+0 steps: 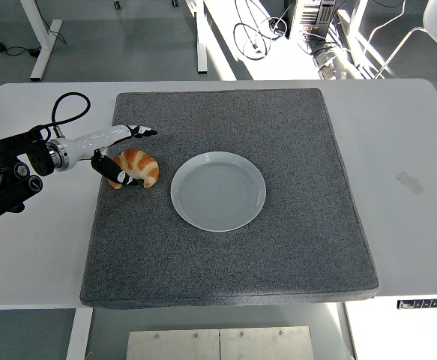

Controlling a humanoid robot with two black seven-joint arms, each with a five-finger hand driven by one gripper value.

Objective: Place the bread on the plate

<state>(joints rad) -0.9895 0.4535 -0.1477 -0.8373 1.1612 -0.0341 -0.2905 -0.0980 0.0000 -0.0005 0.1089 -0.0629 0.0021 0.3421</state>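
Croissant [138, 166] between left hand [119, 154] fingers

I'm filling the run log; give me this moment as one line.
phase: reaching | left hand: open, straddling croissant | croissant: on grey mat, left of plate | plate: empty | right hand: out of view

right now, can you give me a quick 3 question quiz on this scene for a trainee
1. True or false: the croissant already lies on the plate.
2. Which hand is at the croissant?
A. left hand
B. right hand
C. a person's hand
3. Fill in: the plate and croissant both sit on a grey ____ covering the white table.

Key:
1. False. It lies on the mat, left of the empty plate and apart from it.
2. A. Its fingers are spread around the croissant, thumb low at its near side, not closed on it.
3. mat
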